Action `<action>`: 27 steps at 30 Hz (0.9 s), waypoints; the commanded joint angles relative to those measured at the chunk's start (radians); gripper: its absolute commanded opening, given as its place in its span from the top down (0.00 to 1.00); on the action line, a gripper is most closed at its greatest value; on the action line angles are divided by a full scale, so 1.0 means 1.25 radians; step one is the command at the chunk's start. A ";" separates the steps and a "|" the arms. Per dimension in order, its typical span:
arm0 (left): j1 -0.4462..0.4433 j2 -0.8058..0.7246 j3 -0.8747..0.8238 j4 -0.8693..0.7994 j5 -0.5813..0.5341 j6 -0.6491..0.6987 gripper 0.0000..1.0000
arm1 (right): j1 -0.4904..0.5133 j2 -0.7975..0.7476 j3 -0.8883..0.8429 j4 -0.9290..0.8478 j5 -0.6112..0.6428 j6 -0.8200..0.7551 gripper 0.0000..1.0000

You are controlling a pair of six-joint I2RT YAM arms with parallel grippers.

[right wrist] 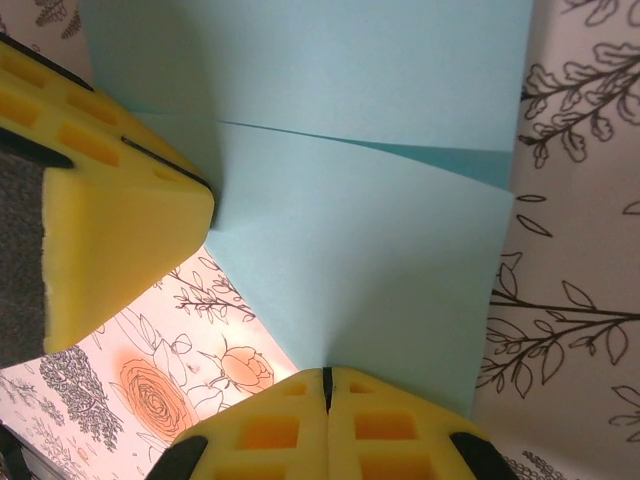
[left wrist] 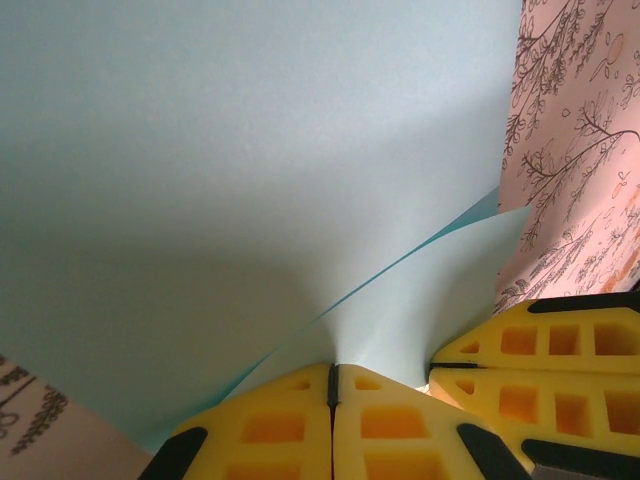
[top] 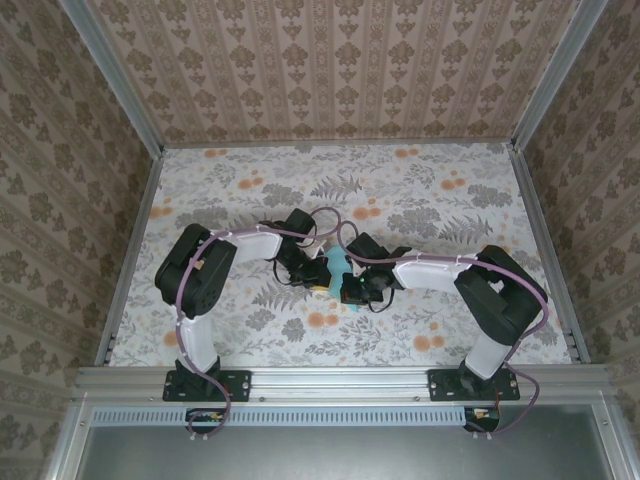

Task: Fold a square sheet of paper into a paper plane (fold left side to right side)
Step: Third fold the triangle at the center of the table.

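- Two layers, is that what I'm seeing on your feed? How far along are you?
- Early, I'd say. On my right wrist camera the sheet (right wrist: 380,250) is lapped over itself, with one straight edge crossing the layer under it. So the side-to-side fold looks begun. I see no pressed crease and nothing pointed or dart-like, so I reckon every later fold is left to do.
- And the tools?
- Both are clenched on the sheet. My right tool (right wrist: 327,385) has its yellow tips together on the near edge. My left tool (left wrist: 333,385) pinches it too, right where a curved layer edge runs down into its tips.
- Where is it sitting?
- Overhead it's a small blue patch in the middle of the surface (top: 420,200), between the two tools, with the arms bent in towards each other. That view gives me the placement but none of the layering.
- What do the wrists add?
- The left one shows the top layer bowing rather than lying flat, and the right tool's fingers just beside mine. The right one shows the floral surface past the sheet's corner, and the left tool on the sheet off to one side. Whether the sheet rests on the surface or is lifted off it, I can't tell
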 commanded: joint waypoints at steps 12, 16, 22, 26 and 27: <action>-0.004 0.041 -0.007 -0.063 -0.099 0.008 0.94 | 0.003 -0.037 -0.033 -0.147 0.001 0.000 0.96; -0.004 0.042 -0.004 -0.066 -0.101 0.010 0.94 | 0.002 -0.048 -0.048 -0.157 -0.003 0.001 0.96; -0.004 0.042 -0.005 -0.067 -0.103 0.011 0.94 | 0.002 -0.066 -0.068 -0.177 0.006 0.000 0.95; -0.004 0.042 -0.004 -0.067 -0.103 0.011 0.94 | 0.002 -0.067 -0.071 -0.186 0.012 0.000 0.95; -0.004 0.041 -0.004 -0.069 -0.103 0.011 0.94 | 0.003 -0.067 -0.072 -0.187 0.013 0.001 0.95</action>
